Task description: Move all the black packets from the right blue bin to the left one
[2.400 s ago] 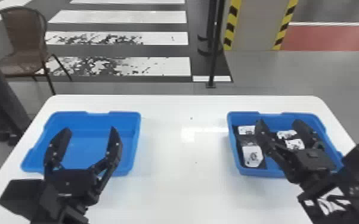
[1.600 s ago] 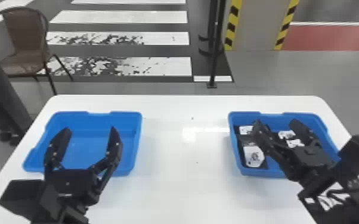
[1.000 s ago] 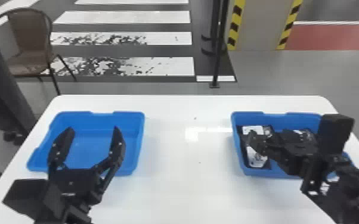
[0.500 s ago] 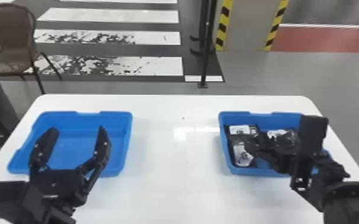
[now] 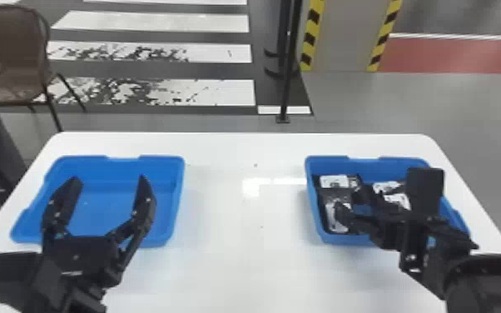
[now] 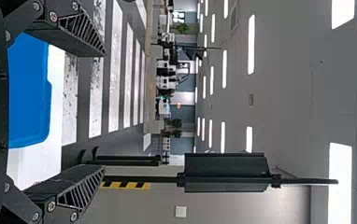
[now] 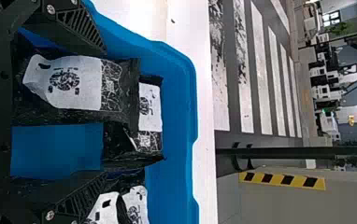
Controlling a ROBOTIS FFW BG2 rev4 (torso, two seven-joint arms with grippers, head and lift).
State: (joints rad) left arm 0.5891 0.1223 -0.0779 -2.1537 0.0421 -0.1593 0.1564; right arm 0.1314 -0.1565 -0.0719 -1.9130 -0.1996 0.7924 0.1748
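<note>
White tabletop (image 5: 241, 266); right claw (image 7: 104, 112), newly swivelled, fingers apart, packets (image 7: 67, 83) beneath it; a grasp probably being lined up

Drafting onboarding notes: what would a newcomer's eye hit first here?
Two blue plastic bins on a white table: the left bin with its bare floor showing, the right bin holding black packets with white labels. Next, the black two-fingered left pincer, spread wide at the left bin, and its twin, the right pincer, open at the packets. Beyond the table, bold white floor stripes.
</note>
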